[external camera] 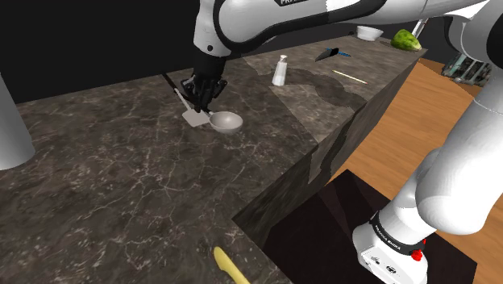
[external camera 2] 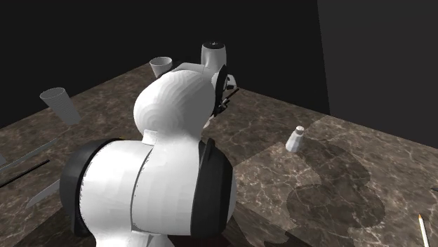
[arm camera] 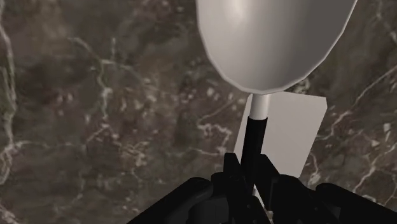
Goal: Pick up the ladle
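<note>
The ladle has a pale grey bowl [external camera: 226, 121] and a thin black handle [arm camera: 254, 143]. It lies near the middle of the dark marble counter [external camera: 121, 161]. My black gripper [external camera: 201, 93] comes down over the handle just behind the bowl. In the wrist view the gripper [arm camera: 249, 177] is shut on the handle, and the bowl [arm camera: 273, 38] sits straight ahead of the fingers [arm camera: 232, 181]. Whether the bowl rests on the counter or hangs just above it, I cannot tell. A flat white spatula blade [external camera: 194, 118] lies under the handle, and it also appears beside the handle in the wrist view [arm camera: 299, 133].
A white shaker [external camera: 280, 71] stands beyond the ladle, also seen from the second exterior view [external camera 2: 295, 139]. Farther back are a dark utensil [external camera: 329, 54], a thin stick [external camera: 350, 77], a white bowl [external camera: 370, 32] and a green object [external camera: 406, 40]. A yellow banana [external camera: 230, 266] lies at the near counter edge.
</note>
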Robot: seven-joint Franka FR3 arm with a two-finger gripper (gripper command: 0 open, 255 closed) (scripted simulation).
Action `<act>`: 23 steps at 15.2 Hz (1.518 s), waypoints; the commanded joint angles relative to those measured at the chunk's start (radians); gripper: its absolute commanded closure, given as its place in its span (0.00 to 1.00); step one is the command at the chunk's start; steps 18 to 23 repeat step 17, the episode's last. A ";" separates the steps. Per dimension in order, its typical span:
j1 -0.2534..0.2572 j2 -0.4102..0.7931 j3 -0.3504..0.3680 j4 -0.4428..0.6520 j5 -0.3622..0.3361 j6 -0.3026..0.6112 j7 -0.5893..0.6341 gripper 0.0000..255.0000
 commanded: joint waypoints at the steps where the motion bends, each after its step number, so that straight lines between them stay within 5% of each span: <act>1: 0.000 -0.001 0.000 0.009 0.000 -0.012 0.000 1.00; 15: 0.001 -0.011 0.002 0.186 0.002 -0.198 0.006 1.00; 23: 0.001 -0.011 0.002 0.188 0.002 -0.200 0.006 1.00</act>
